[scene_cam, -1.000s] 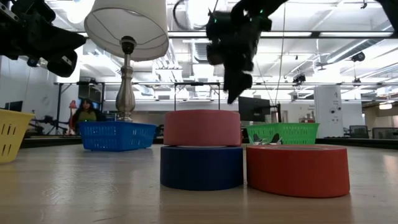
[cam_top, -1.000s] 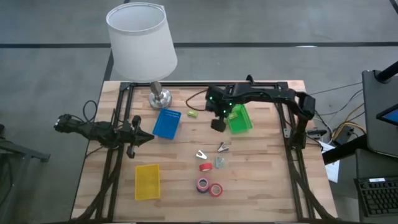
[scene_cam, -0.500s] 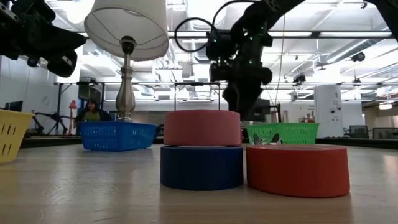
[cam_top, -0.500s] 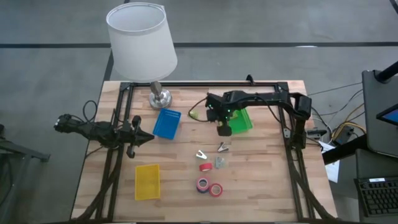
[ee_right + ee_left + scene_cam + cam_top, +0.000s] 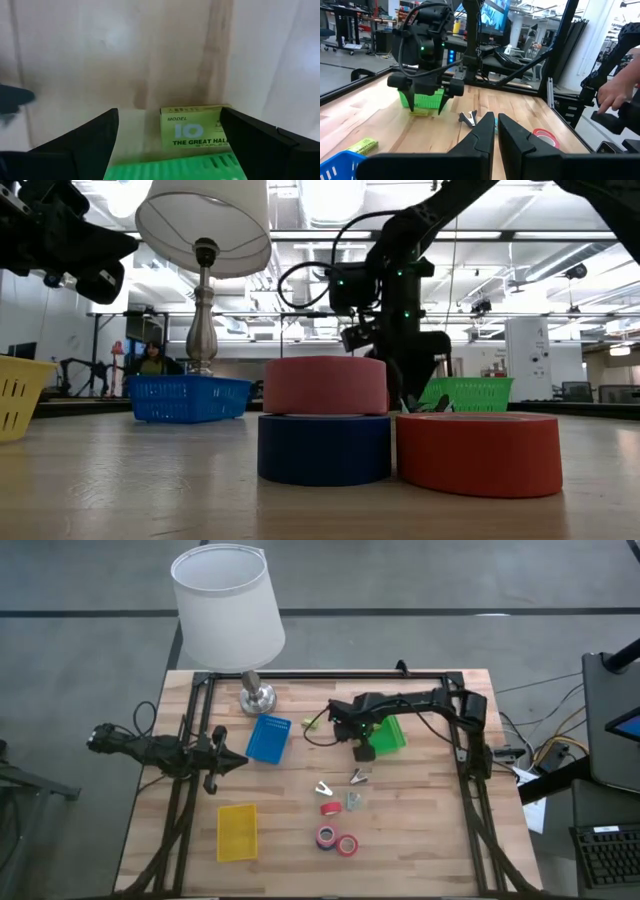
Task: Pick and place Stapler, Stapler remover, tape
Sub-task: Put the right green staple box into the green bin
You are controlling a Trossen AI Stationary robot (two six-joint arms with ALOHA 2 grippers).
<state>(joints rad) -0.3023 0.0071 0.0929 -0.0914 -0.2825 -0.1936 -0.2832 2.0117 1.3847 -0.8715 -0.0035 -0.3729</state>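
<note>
Right gripper (image 5: 363,751) sat low over the table at the near-left corner of the green tray (image 5: 388,732), fingers spread wide and empty, with a small green staple box (image 5: 194,132) on the wood between them, touching the tray's edge. Left gripper (image 5: 237,761) waited at the table's left side, fingers nearly closed, holding nothing. Tape rolls (image 5: 337,839) lay near the front edge, well apart from both grippers, staple removers (image 5: 340,783) just behind them
</note>
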